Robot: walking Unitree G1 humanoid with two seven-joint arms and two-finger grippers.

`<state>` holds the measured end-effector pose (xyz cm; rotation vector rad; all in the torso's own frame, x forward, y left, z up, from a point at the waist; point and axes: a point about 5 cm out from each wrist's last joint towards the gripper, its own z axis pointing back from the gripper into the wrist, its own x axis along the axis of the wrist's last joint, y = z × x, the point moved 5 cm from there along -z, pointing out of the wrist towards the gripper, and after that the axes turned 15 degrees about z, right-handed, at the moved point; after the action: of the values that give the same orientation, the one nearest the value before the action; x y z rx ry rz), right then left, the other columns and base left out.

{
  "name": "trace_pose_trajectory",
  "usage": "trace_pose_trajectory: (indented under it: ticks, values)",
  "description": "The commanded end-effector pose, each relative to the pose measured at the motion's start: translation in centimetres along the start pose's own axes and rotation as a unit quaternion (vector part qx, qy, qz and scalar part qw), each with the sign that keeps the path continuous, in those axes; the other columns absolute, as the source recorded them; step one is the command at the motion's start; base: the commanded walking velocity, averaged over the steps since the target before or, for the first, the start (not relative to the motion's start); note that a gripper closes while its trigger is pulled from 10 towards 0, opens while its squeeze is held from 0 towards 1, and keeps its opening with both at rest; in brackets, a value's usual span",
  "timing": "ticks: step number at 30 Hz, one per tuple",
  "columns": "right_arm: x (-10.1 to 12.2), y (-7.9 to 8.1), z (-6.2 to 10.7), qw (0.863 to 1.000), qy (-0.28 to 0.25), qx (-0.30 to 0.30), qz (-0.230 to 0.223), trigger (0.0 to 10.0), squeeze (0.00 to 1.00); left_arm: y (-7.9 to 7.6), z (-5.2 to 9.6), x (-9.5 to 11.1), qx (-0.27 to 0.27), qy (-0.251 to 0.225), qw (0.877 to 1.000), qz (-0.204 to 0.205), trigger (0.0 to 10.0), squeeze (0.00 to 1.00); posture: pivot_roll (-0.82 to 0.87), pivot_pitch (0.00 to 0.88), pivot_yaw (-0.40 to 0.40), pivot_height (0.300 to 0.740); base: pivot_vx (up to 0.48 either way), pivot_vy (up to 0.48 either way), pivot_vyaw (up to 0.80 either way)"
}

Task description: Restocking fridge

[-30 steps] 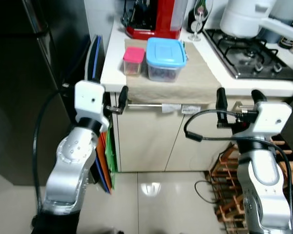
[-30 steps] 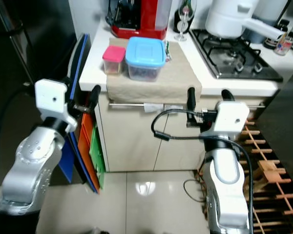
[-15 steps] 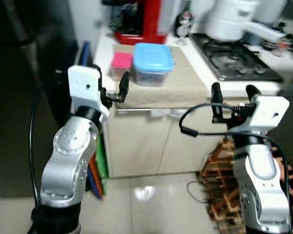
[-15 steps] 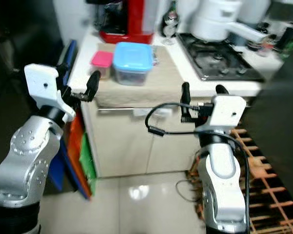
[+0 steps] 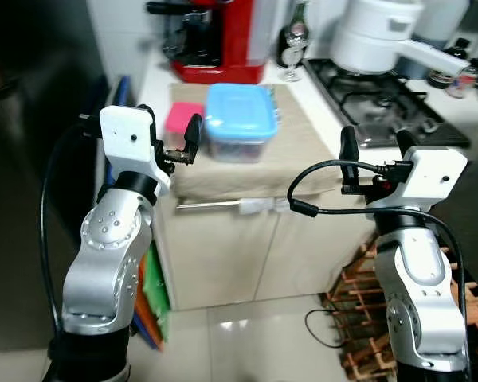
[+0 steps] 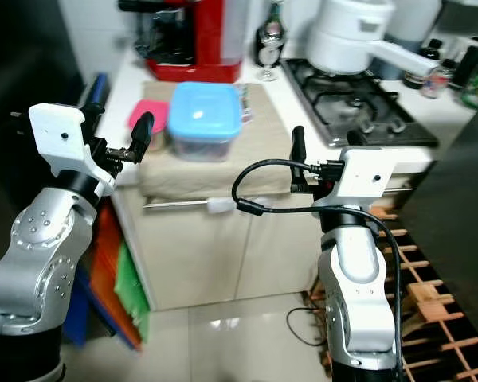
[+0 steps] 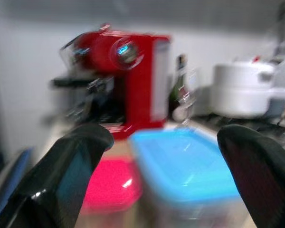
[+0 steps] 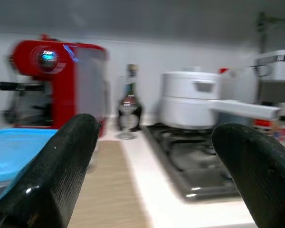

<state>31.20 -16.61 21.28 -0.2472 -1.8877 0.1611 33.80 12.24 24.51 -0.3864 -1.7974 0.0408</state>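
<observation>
- The approach step is judged in hand: the blue-lidded container (image 5: 240,121) and the pink-lidded tub (image 5: 176,121) are seen on the worktop (image 5: 323,94), beside the red coffee machine (image 5: 223,36)
- The left tool (image 5: 166,137) is held wide and empty just near the tub; the right tool (image 5: 376,149) is wide, empty
- A reach onto a container is called for next

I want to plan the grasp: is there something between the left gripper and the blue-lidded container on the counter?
Nothing visible does. The left gripper, fingers open, hovers at the counter edge facing the blue-lidded container; the pink-lidded container sits beside it, not in front.
</observation>
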Motion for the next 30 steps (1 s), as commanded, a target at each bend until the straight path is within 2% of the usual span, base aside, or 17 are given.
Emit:
trace_pose_trajectory:
  ticks: [1, 4, 6, 7, 8, 10, 12, 18, 23, 26, 30]
  values:
    - [0.3, -0.2, -0.6, 1.000, -0.006, -0.004, -0.002, 10.0, 0.00, 0.8, -0.5, 0.9, 0.019, -0.012, 1.000, -0.006, 10.0, 0.00, -0.05, 0.000, -0.028, 0.740, 0.000, 0.000, 0.00]
    - [0.7, -0.1, -1.0, 1.000, -0.014, -0.001, -0.003, 10.0, 0.00, 1.9, -1.7, 1.6, 0.043, -0.018, 0.999, -0.017, 10.0, 0.00, -0.04, 0.000, -0.028, 0.740, 0.000, 0.000, 0.00]
    - [0.8, 0.1, -1.1, 1.000, -0.016, 0.004, -0.003, 10.0, 0.00, 3.1, -2.5, 0.8, 0.071, 0.010, 0.997, -0.026, 10.0, 0.00, -0.04, 0.000, -0.024, 0.740, 0.000, 0.000, 0.00]
    - [0.8, 0.1, -1.1, 1.000, -0.016, 0.004, -0.003, 10.0, 0.00, 3.1, -2.5, 0.8, 0.071, 0.010, 0.997, -0.026, 10.0, 0.00, -0.04, 0.000, -0.024, 0.740, 0.000, 0.000, 0.00]
    - [0.9, 0.3, -1.1, 1.000, -0.018, 0.007, -0.004, 10.0, 0.00, 4.1, -2.7, 0.0, 0.100, 0.036, 0.994, -0.016, 10.0, 0.00, -0.04, 0.000, -0.022, 0.740, 0.000, 0.000, 0.00]
    - [0.9, 0.3, -1.1, 1.000, -0.018, 0.006, -0.005, 10.0, 0.00, 4.5, -2.7, -0.8, 0.117, 0.057, 0.992, -0.005, 10.0, 0.00, -0.04, 0.000, -0.015, 0.740, 0.000, 0.000, 0.00]
    - [1.0, 0.4, -1.0, 1.000, -0.018, 0.005, -0.006, 10.0, 0.00, 4.1, -2.6, -1.7, 0.108, 0.076, 0.991, 0.019, 10.0, 0.00, -0.04, 0.003, -0.010, 0.740, 0.000, 0.000, 0.00]
    - [0.4, 0.8, -0.2, 1.000, -0.004, 0.005, -0.011, 10.0, 0.00, 2.8, -1.6, -3.3, 0.079, 0.111, 0.989, 0.055, 10.0, 0.00, -0.05, 0.027, 0.006, 0.740, 0.000, 0.000, 0.00]
    - [0.0, 0.6, 0.1, 1.000, 0.003, 0.002, -0.010, 10.0, 0.00, 2.9, -1.0, -4.1, 0.087, 0.131, 0.986, 0.062, 10.0, 0.00, -0.05, 0.032, 0.013, 0.740, 0.000, 0.000, 0.00]
    - [-0.4, 0.4, 0.4, 1.000, 0.010, 0.000, -0.007, 10.0, 0.00, 2.0, 0.0, -4.9, 0.068, 0.153, 0.984, 0.063, 10.0, 0.00, -0.05, 0.033, 0.016, 0.740, 0.000, 0.000, 0.00]
    - [-0.6, 0.4, 0.5, 1.000, 0.014, -0.001, -0.007, 10.0, 0.00, 2.1, 0.2, -5.9, 0.071, 0.168, 0.981, 0.067, 10.0, 0.00, -0.05, 0.029, 0.015, 0.740, 0.000, 0.000, 0.00]
